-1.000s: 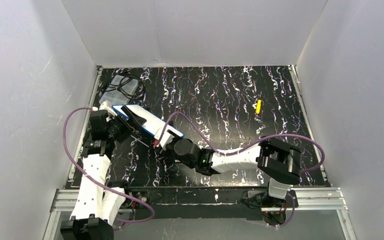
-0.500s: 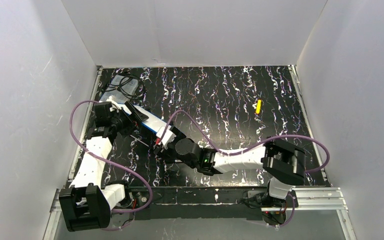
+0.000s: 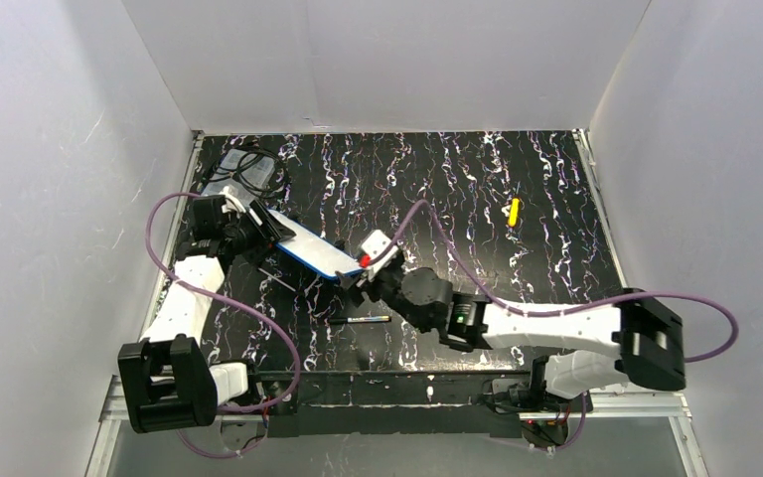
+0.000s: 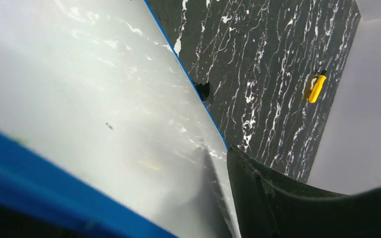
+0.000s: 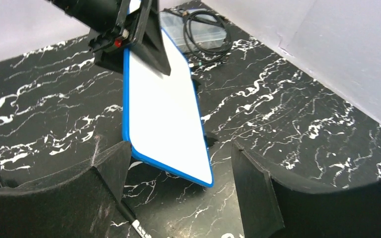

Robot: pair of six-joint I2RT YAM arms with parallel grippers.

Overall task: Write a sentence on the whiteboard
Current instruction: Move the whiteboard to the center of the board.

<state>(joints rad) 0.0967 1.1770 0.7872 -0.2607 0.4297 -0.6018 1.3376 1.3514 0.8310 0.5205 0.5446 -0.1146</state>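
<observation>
Closing on whiteboard [image 3: 308, 248] rim: left claw [image 3: 261, 231] (board tilted); right claw [image 5: 179, 153] agape nearby.

Pen [image 3: 363, 320] seemingly off right end effector [image 5: 179, 148]

The overhead camera looks down on the black marbled bench [image 3: 477, 199]; both wrist cameras sit close, sharing the blue-rimmed white rectangular board [image 5: 163, 114] — left nearest.

I can't read any text from here — the whiteboard [image 5: 163, 114] shows a plain white face in my right wrist view, with no legible letters, labels or numbers.
</observation>
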